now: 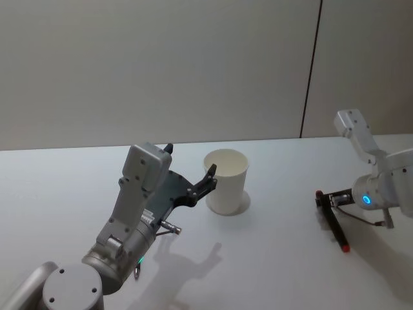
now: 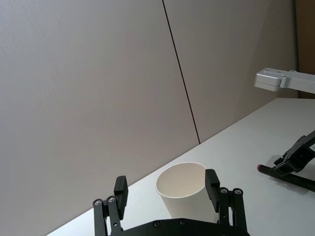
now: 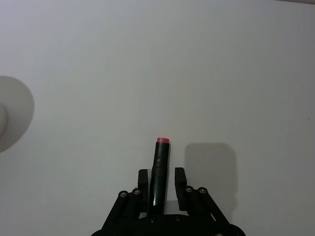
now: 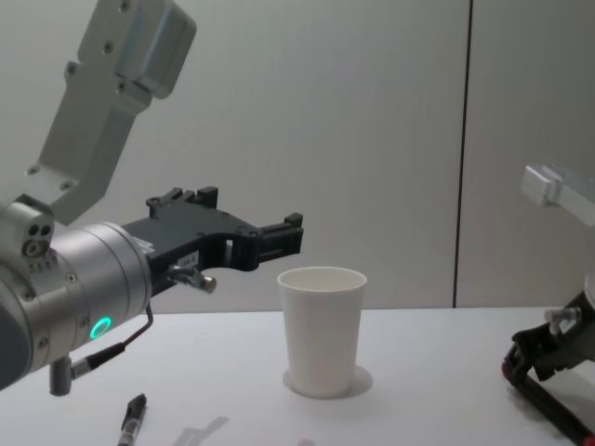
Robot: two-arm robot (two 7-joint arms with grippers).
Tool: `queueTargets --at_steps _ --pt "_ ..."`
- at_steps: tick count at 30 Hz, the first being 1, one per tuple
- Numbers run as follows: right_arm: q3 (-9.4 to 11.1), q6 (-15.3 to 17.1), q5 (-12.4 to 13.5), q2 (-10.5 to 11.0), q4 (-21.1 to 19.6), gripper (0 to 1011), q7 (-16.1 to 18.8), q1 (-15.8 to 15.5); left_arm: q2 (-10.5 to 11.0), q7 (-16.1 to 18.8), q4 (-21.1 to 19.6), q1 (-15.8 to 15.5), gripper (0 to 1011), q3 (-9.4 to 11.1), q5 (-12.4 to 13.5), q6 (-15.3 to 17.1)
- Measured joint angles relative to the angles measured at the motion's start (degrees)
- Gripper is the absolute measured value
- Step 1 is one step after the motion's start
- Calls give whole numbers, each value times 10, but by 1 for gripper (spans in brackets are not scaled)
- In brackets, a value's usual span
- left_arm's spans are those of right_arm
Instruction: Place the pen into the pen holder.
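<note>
The right gripper [image 3: 161, 179] sits low on the table [image 1: 277, 258], well to the right of the pen holder [image 1: 226, 181]. Its fingers stand narrowly apart on either side of the black, red-tipped pen [image 3: 160, 162], which lies flat. The left gripper [image 1: 191, 159] hovers spread wide, empty, just left of the pen holder's rim.

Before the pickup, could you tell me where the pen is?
Head view: the pen lies at right on the table, between the right gripper's fingers, right of the pen holder.
</note>
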Motion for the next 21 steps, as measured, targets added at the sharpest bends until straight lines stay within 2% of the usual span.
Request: queueTargets --at_steps 2,3,7,21 --pt "1 -1 0 0 2 334 0 0 0 0 0 0 1000 0 0 0" --pt "1 -1 0 0 3 273 1 0 0 0 0 0 1000 0 0 0" --pt "3 -4 0 0 6 175 1 0 0 0 0 0 1000 0 0 0" --pt "7 -17 1 1 8 157 3 -4 0 0 0 0 1000 0 0 0"
